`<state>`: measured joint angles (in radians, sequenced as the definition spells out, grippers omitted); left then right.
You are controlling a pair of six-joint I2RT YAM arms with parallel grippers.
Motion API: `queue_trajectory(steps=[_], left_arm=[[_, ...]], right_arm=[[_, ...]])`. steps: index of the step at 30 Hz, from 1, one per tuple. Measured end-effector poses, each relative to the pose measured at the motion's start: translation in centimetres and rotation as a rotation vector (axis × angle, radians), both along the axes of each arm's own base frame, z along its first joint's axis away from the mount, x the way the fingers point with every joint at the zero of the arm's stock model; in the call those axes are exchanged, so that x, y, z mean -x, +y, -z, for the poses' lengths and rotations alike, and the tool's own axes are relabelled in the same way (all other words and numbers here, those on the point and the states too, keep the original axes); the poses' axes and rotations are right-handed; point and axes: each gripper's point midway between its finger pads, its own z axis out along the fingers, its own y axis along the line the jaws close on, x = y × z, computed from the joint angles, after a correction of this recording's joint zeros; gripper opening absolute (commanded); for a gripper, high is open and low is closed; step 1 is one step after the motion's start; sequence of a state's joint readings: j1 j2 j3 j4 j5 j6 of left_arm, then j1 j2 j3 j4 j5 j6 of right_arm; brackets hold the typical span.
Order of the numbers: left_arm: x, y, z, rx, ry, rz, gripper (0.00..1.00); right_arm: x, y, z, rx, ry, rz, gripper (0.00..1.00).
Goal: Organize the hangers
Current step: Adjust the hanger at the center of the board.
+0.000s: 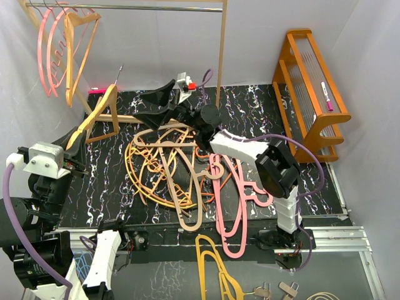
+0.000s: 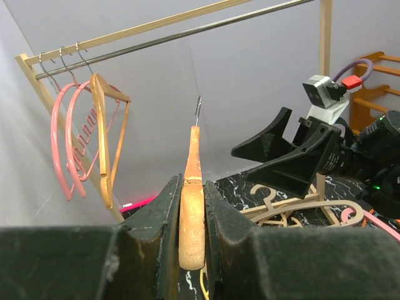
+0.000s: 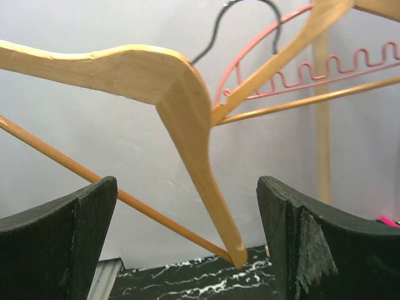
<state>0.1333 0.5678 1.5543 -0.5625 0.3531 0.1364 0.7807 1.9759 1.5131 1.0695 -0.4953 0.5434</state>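
Left gripper [image 2: 192, 209] is pinching one end of a wooden hanger [image 2: 193, 156], holding it hook-up over the mat's [image 1: 94, 181] far-left corner, below the rail [image 1: 125, 7]. Right gripper [image 3: 186, 212] is standing wide open, nearer the free end, which is hanging in front of its fingers [image 3: 62, 250], apparently not touching.

From where I stand nothing can be read: no word, label, brand or number shows on the hangers [image 1: 189, 215], the rail [image 1: 125, 7] or the counter [image 1: 262, 100].
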Motion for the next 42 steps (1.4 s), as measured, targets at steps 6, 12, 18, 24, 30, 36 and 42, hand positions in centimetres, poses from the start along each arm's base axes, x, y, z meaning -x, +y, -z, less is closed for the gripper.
queue_trajectory(steps=[6,12,18,24,30,36,42], left_arm=[[-0.2,-0.1,0.0,0.003,-0.003,0.008,0.0],[-0.2,-0.4,-0.3,0.016,-0.015,0.025,0.0],[-0.1,-0.6,-0.7,0.03,-0.027,0.041,0.0],[-0.1,-0.8,-0.8,0.035,-0.03,0.049,0.0],[-0.6,-0.7,-0.3,0.04,-0.007,0.048,0.0],[-1.4,-0.6,1.6,0.039,0.098,0.045,0.89],[-1.9,-2.1,2.8,0.039,0.257,0.138,0.97]], right_arm=[[2.0,3.7,0.2,-0.013,-0.018,-0.044,0.97],[2.1,7.8,2.9,0.036,-0.017,-0.024,0.95],[1.9,10.6,3.8,0.072,-0.048,0.011,0.86],[0.9,10.9,3.7,0.081,-0.078,0.084,0.28],[1.1,10.8,6.2,0.138,-0.158,0.133,0.08],[-0.1,8.7,9.3,0.241,-0.137,0.219,0.08],[-5.4,4.3,11.5,0.361,-0.15,0.394,0.08]])
